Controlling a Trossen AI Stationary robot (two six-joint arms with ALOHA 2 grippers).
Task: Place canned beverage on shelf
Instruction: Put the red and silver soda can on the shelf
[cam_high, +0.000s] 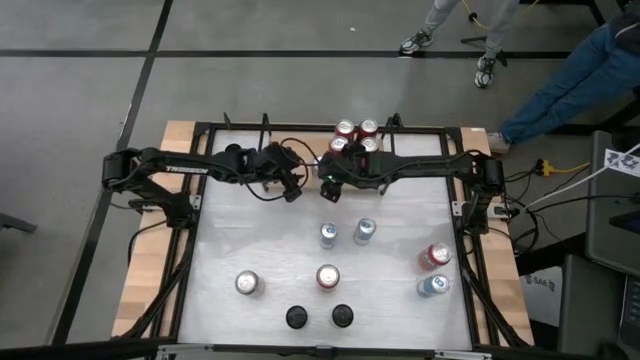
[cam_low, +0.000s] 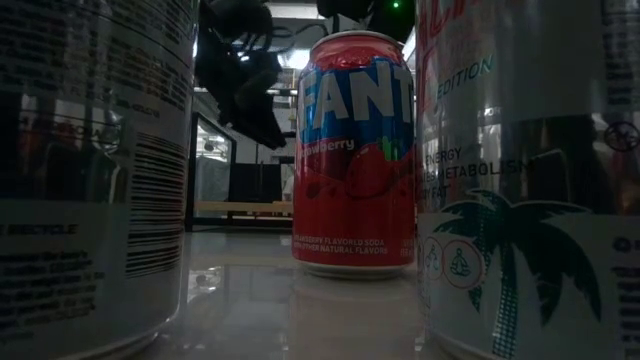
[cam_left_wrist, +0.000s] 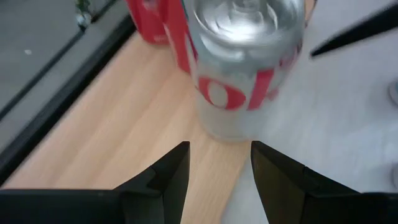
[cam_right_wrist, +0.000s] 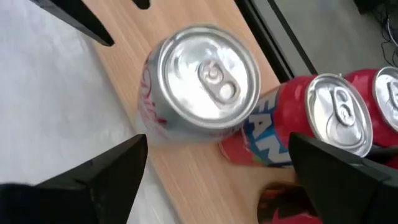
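Observation:
The shelf (cam_left_wrist: 124, 124), a light-wood board, lies at the table's far middle. Standing on it is a silver can with red lettering (cam_right_wrist: 199, 81), at the board's edge beside the white tabletop, with red cans (cam_right_wrist: 339, 112) next to it. In the high view this silver can (cam_high: 339, 146) belongs to a group of several. My right gripper (cam_right_wrist: 217, 142) hovers open above the silver can, one finger to each side and clear of it. My left gripper (cam_left_wrist: 219, 155) points at the same can (cam_left_wrist: 245, 62) from the table's left, a gap between its fingers and nothing in it.
Loose cans stand on the tabletop (cam_high: 400, 210): two silver (cam_high: 328, 235) (cam_high: 364, 231), a red one (cam_high: 327, 276), others at right (cam_high: 436, 256) and left (cam_high: 247, 284). Two black round things (cam_high: 296, 317) lie at the near edge. People's legs (cam_high: 570, 80) show beyond the far right corner.

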